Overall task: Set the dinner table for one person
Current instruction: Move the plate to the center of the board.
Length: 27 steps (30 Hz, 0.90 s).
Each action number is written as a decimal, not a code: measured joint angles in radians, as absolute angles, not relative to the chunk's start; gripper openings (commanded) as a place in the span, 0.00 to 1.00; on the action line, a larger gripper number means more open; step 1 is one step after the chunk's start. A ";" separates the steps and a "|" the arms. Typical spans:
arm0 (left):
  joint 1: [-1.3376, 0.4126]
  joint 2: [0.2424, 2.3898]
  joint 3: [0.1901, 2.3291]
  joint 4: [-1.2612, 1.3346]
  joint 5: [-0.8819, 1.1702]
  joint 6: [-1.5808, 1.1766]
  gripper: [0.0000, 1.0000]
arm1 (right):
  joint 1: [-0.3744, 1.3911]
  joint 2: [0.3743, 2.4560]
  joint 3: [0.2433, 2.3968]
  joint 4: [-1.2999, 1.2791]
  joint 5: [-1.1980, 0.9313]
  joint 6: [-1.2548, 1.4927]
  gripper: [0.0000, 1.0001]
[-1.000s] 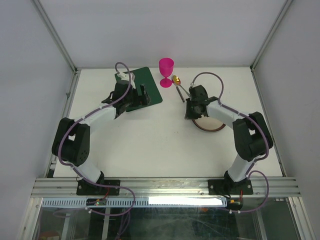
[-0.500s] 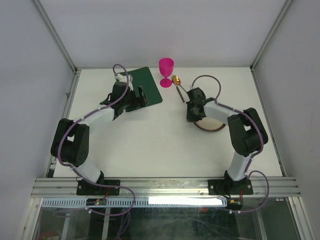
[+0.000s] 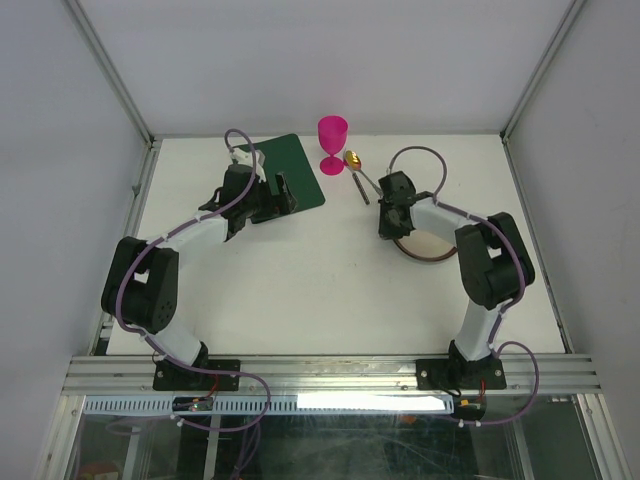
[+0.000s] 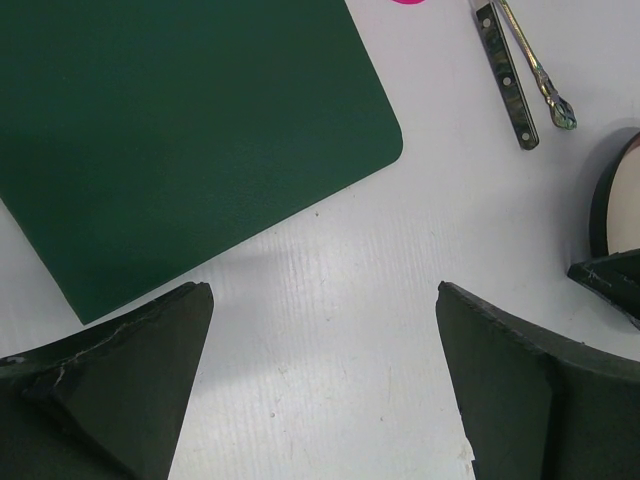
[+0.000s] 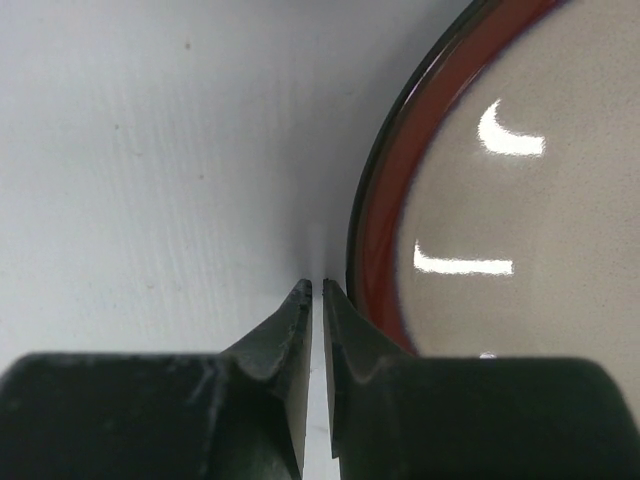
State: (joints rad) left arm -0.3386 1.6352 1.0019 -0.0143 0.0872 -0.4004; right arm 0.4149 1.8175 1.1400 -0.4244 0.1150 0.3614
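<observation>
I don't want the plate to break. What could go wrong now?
The right gripper sits nearly shut beside the rim of the plate, not around it, so it might only shove the plate. The left gripper hangs open by the placemat; tugging that could tip the pink goblet standing near its corner.

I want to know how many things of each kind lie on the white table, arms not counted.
Dark green placemat: 1
Pink goblet: 1
Brown-rimmed plate: 1
Gold-bowled spoon: 1
Dark riveted utensil: 1
Total: 5

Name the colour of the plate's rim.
The plate rim is reddish brown with a dark outer edge, clearest in the right wrist view.
</observation>
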 measured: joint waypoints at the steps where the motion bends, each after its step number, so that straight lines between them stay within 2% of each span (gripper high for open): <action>1: -0.338 1.635 1.001 -0.014 0.088 -0.400 0.99 | 0.409 1.820 1.143 -0.424 0.119 0.359 0.12; 27: -0.325 1.635 0.989 0.001 0.097 -0.400 0.99 | 0.237 1.876 1.214 -0.430 0.155 0.278 0.12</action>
